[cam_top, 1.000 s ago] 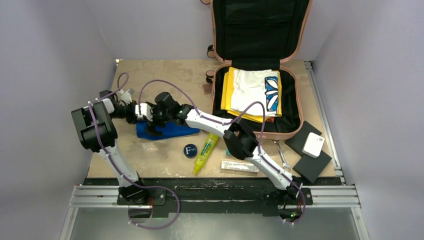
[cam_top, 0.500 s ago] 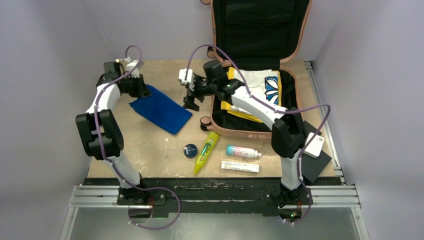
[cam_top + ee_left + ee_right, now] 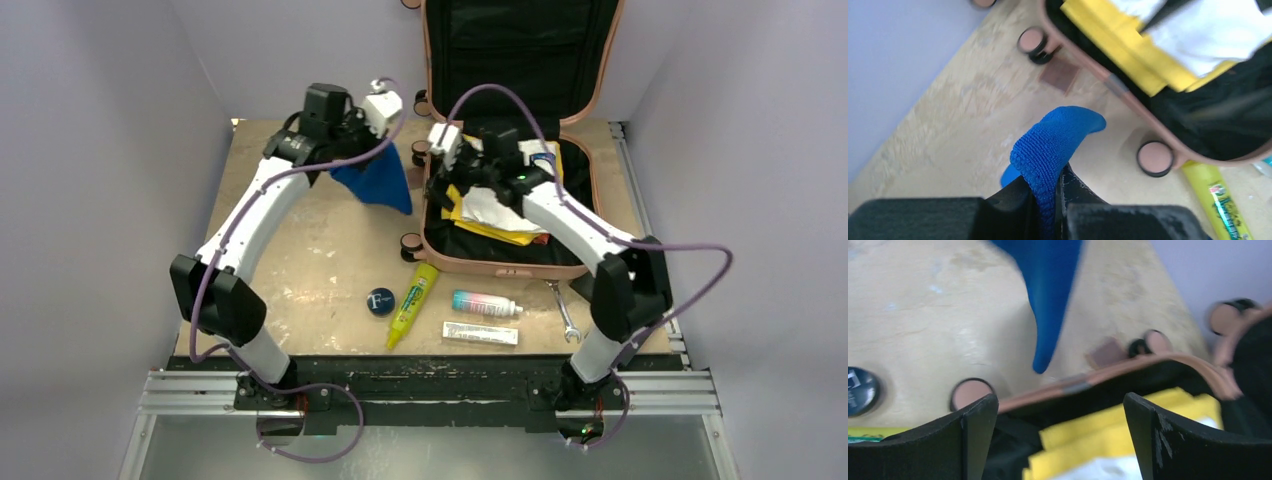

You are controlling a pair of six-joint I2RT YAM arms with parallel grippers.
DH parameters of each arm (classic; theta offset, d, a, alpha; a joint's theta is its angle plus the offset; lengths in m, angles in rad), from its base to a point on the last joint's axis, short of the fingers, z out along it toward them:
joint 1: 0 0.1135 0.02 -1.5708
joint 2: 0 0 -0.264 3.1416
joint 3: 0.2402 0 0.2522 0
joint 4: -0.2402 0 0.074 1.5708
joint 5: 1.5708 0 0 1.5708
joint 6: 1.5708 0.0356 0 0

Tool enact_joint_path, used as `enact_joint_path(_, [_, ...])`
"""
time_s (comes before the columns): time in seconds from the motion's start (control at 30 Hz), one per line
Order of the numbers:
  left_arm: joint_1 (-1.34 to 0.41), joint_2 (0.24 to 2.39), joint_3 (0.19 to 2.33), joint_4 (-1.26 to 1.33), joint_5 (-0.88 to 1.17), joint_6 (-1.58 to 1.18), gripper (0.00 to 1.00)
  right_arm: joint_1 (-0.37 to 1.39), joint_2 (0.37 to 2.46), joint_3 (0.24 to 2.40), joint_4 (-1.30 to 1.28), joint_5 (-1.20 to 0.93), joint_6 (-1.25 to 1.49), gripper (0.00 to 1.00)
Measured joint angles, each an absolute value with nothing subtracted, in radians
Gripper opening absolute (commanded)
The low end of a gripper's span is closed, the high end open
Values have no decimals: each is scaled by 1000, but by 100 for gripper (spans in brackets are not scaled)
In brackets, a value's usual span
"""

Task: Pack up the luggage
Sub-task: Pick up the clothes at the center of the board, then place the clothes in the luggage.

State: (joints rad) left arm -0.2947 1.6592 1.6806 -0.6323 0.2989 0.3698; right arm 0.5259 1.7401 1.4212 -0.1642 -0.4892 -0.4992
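Two grippers, upper centre of the top view. Left gripper pinching a blue cloth that hangs above the surface. Right gripper spread wide over the left rim of the luggage, which lies open at upper right, yellow and white clothes inside.

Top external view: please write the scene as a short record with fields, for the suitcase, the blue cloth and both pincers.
luggage: large salmon-pink hard-shell suitcase, open, lid upright
inside: folded yellow and white clothes
left pincer: shut on blue terry cloth, which hangs beside the suitcase
right pincer: open, empty, over the suitcase rim
on table: yellow tube, round dark tin
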Motion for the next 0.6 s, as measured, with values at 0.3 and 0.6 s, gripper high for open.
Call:
enact_joint_path(0.3, [-546, 1645, 1861, -780, 118, 410, 0, 269, 1485, 1268, -55, -420, -468, 99])
enact_joint_path(0.6, [-825, 1586, 1992, -962, -8, 416, 0, 147, 1352, 1147, 1, -384, -453, 99])
